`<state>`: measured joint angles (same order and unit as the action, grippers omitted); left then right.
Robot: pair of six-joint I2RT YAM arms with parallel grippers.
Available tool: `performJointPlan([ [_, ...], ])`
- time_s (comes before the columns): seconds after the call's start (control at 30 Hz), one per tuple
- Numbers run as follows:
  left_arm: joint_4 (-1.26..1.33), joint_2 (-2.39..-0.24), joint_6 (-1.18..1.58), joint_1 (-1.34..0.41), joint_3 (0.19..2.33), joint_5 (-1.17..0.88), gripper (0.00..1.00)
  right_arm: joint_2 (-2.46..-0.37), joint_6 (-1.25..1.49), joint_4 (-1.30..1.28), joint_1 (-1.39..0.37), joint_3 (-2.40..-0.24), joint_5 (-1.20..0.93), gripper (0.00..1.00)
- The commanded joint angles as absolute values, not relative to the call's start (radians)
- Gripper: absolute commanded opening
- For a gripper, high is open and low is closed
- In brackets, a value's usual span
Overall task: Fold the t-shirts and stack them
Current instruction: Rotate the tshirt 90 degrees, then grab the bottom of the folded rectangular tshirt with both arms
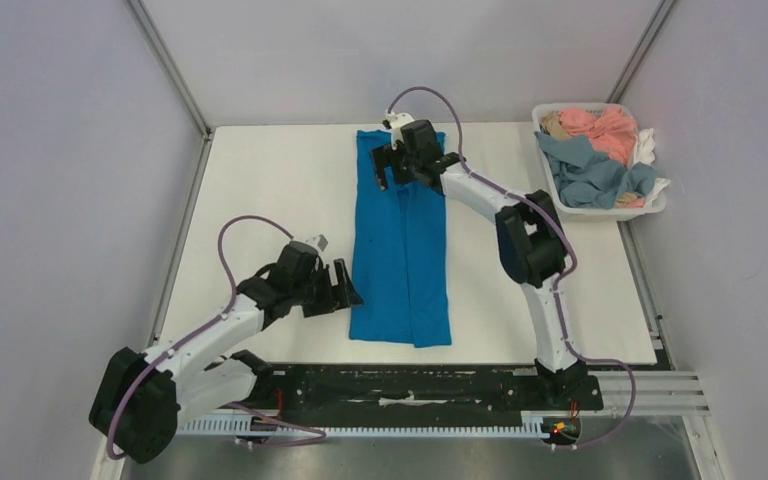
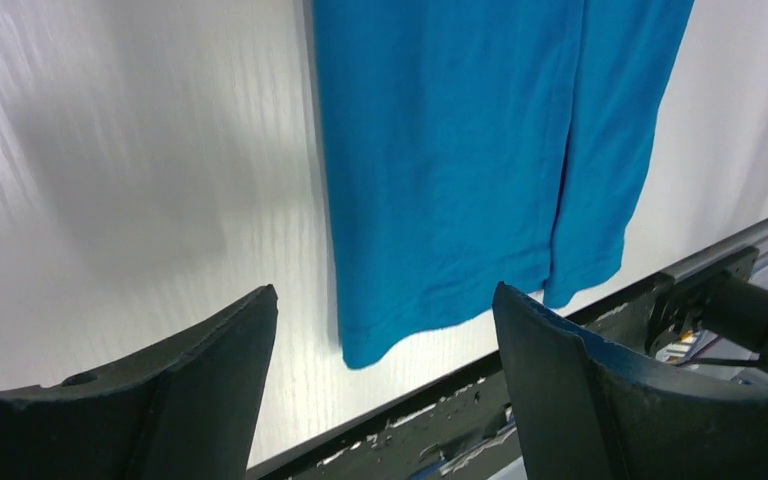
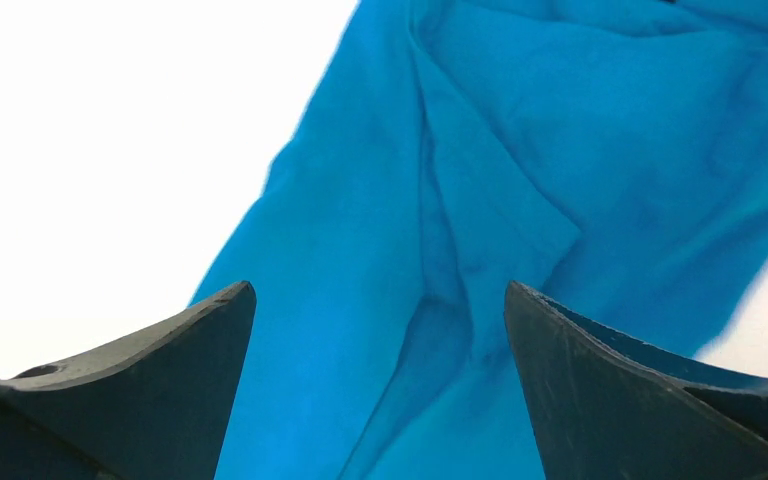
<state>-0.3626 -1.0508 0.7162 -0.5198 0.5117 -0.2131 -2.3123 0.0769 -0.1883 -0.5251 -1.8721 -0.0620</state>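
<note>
Nearest you, your left fingers [image 2: 190,390] stood wide apart with nothing between them. They sat low over the white surface [image 1: 270,200], just beside the left edge of the cerulean blue t-shirt [image 1: 405,260] and close to its near end. From the left wrist view, the shirt's near hem lay flat just short of the surface's front edge. A seam ran along its length where one side had been folded over the other. I could not tell whether those fingers touched the surface or hung just above it.

The blue t-shirt lay in the middle of the surface as a long narrow strip, running straight away from the arm bases.

At its far end, your right fingers [image 3: 160,390] were spread fully open and gripped nothing. They pointed down at the rumpled upper part of the shirt, where the cloth bunched into creases and a folded flap.

Farthest off, at the far right corner, the white basket [image 1: 605,211] held the other t-shirts in a loose heap. There was a salmon pink one [image 1: 605,130], a dusty grey-blue one [image 1: 590,170] draped across the front, a white one [image 1: 648,145] at the right rim, and what looked like a tan one [image 1: 555,125] at the left.
</note>
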Motion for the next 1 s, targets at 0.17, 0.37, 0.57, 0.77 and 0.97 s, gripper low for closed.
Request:
performJointPlan([
  [0.17,-0.39,-0.871,0.873,-0.642,0.353,-0.15,0.79,-1.646,0.19,-0.097,-0.58,-1.246,-0.014,0.98],
  [0.37,-0.269,-0.985,0.888,-0.672,0.323,-0.169,0.57,-1.304,0.344,0.044,-0.598,-0.751,0.03,0.98],
  [0.57,-0.225,-1.026,0.882,-0.689,0.31,-0.195,0.35,-1.162,0.387,-0.059,-0.6,-0.624,0.086,0.98],
  [0.77,-0.228,-1.013,0.891,-0.69,0.302,-0.155,0.02,-1.073,0.397,-0.142,-0.61,-0.527,0.005,0.98],
  [0.97,-0.196,-1.01,0.893,-0.69,0.295,-0.168,0.02,-1.027,0.445,-0.22,-0.738,-0.405,-0.203,0.98],
])
